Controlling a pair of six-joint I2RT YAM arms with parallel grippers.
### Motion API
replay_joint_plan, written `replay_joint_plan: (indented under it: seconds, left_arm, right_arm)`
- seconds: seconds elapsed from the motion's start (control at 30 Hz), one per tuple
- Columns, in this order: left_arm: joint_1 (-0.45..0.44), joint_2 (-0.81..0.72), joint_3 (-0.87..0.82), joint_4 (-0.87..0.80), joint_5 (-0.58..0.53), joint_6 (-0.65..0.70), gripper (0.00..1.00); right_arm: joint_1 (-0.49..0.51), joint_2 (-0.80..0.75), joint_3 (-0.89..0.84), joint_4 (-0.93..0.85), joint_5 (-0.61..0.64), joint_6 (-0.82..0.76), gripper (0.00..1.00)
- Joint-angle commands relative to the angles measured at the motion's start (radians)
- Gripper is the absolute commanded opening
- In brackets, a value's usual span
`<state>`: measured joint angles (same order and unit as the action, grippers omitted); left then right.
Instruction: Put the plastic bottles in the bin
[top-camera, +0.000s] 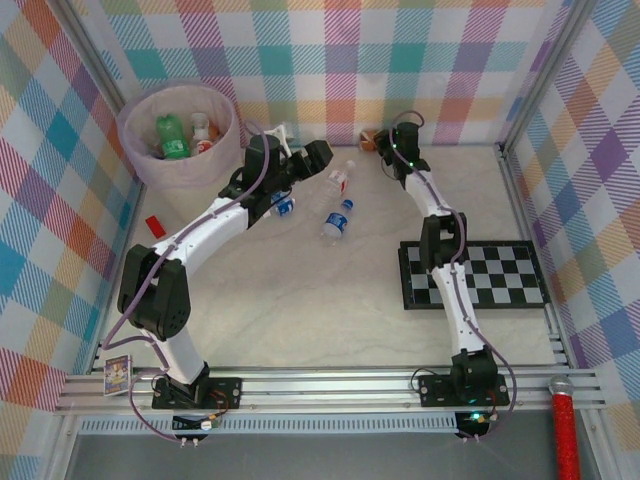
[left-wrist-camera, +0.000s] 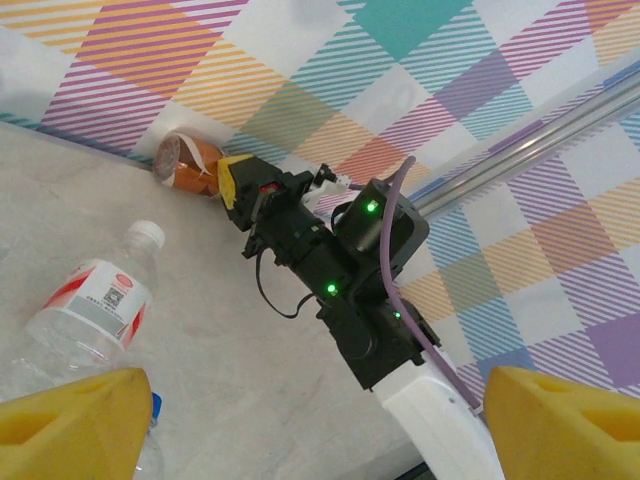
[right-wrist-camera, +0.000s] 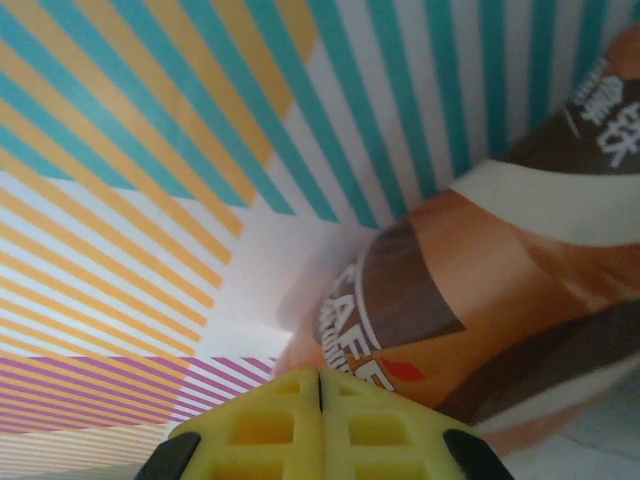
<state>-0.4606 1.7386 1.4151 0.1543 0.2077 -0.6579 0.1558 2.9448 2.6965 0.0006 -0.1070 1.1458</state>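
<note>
Grasp attempt: right pincer (right-wrist-camera: 320, 410), pads pressed together on nothing, sits beside the brown bottle (right-wrist-camera: 480, 290) by the far wall (top-camera: 400, 60); left pincer (top-camera: 305, 165) gapes empty above loose bottles (top-camera: 338, 220); next, open and straddle it; bin (top-camera: 150, 170) far left.

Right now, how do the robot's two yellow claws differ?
The left gripper stands wide open; the right gripper is shut. The left gripper hangs by a clear red-labelled bottle; the right gripper sits right at a brown bottle near the back wall, gripping nothing. Both have yellow fingertips.

pale table (top-camera: 300, 310), bin (top-camera: 190, 178), bottles (top-camera: 338, 220), checkerboard (top-camera: 500, 275), red block (top-camera: 153, 224)
</note>
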Motion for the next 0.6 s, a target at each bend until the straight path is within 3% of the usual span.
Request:
replay_joint_plan:
  seconds: [0.0, 0.13, 0.33, 0.43, 0.57]
  left_arm:
    - [-0.006, -0.034, -0.027, 0.025, -0.008, -0.014, 0.85]
    - [-0.007, -0.063, -0.051, 0.006, -0.024, -0.011, 0.86]
    - [-0.009, -0.116, -0.077, -0.015, -0.044, 0.001, 0.85]
    - [-0.018, -0.126, -0.075, -0.013, -0.043, 0.001, 0.85]
    - [-0.023, -0.126, -0.066, -0.037, -0.058, 0.024, 0.85]
  right_arm:
    - [-0.024, -0.141, -0.261, -0.190, 0.048, -0.024, 0.00]
    - [-0.046, -0.407, -0.717, -0.064, 0.145, -0.044, 0.00]
    - [-0.106, -0.777, -1.281, 0.182, 0.060, -0.054, 0.00]
    - [-0.101, -0.899, -1.380, 0.204, 0.012, -0.101, 0.00]
    - [-0.093, -0.895, -1.279, 0.087, -0.029, -0.192, 0.12]
